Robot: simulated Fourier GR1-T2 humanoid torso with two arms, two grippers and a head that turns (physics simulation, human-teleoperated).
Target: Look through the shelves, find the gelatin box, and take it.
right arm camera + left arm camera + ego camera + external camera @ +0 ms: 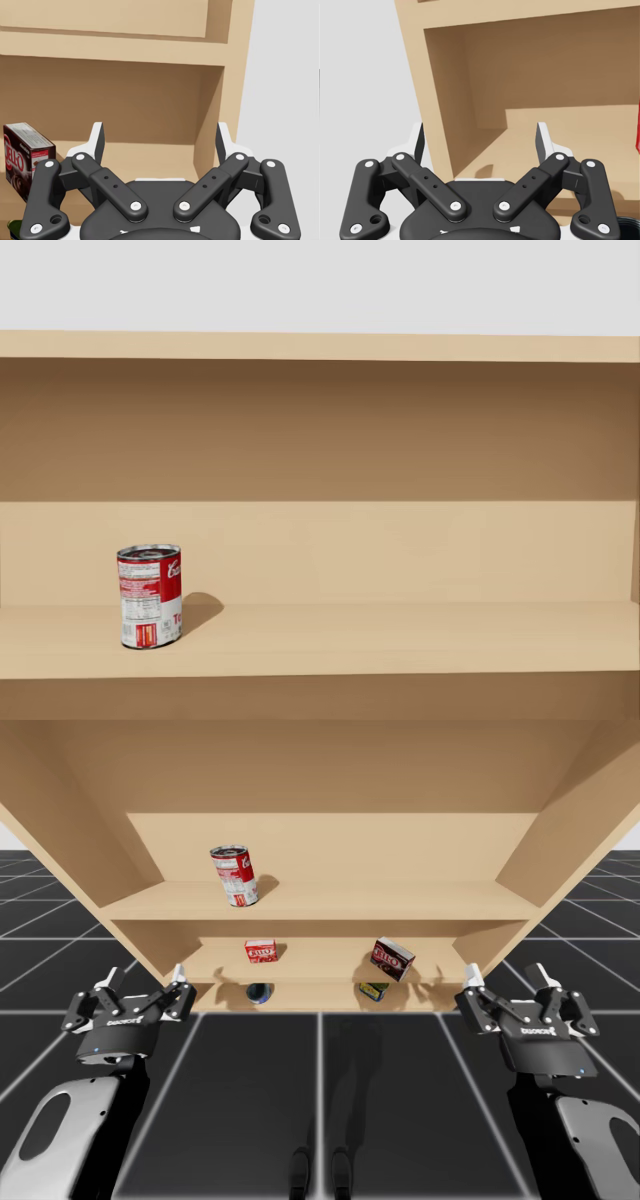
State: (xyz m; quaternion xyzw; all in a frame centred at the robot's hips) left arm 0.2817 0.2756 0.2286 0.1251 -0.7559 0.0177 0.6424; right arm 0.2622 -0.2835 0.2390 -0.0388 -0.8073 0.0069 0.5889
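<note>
So the dark maroon cardboard gelatin box (392, 958) was sitting on the middle wooden shelf (320, 960), toward the right end, near the robot's right gripper (507, 978). That one and the left gripper (145, 978) both hung in front of the shelves, jaws spread wide, gripping nothing. A red-and-white tin can (233, 875) stood on the shelf above.

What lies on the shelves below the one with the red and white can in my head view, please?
Observer: The next shelf down holds a small red box and, further right, a dark brown box.
Operator: Which pincer is nearer the brown one?
Observer: The right pincer; that box stands ahead of it, off to one side.
Operator: Are the pincers open?
Observer: Both the left pincer and the right are open, holding nothing.
</note>
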